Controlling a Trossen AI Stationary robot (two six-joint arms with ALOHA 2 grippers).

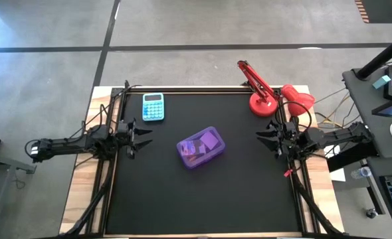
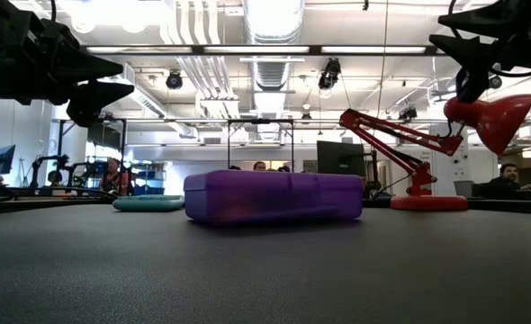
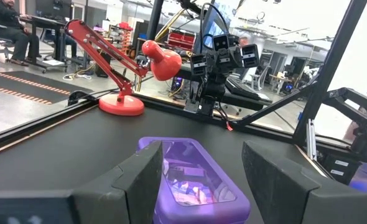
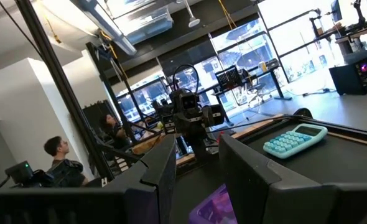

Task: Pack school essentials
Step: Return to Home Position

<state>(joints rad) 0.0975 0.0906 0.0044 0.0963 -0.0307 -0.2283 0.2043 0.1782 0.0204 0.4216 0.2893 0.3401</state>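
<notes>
A translucent purple case (image 1: 200, 147) lies shut on the middle of the black table, resting on its flat underside; it also shows in the low view (image 2: 274, 198) and both wrist views (image 3: 193, 180) (image 4: 211, 205). Faint shapes show through its lid; the scissors, pens, white square and packet cannot be told apart. My left gripper (image 1: 147, 136) hovers open at the table's left edge, pointing at the case. My right gripper (image 1: 258, 137) hovers open at the right edge, facing the case.
A light-blue calculator (image 1: 153, 106) lies near the far left corner. A red desk lamp (image 1: 266, 93) stands at the far right corner, its head (image 1: 295, 98) close to my right arm. People sit at desks beyond the table. Bare black mat surrounds the case.
</notes>
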